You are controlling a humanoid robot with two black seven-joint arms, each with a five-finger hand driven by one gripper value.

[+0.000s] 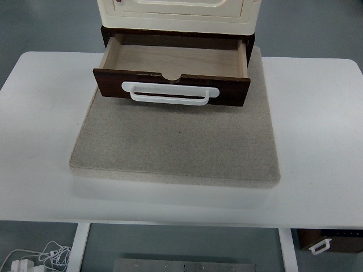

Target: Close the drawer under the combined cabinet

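Observation:
A dark brown wooden drawer stands pulled out from under a cream cabinet at the top of the view. Its pale wood inside holds nothing. A white handle runs across the drawer's front panel. Neither of my hands shows in the view.
The cabinet stands on a beige stone-like slab lying on a white table. Below the table's front edge, white cables lie on the floor at the left, and a brown piece with a white handle shows at the lower right.

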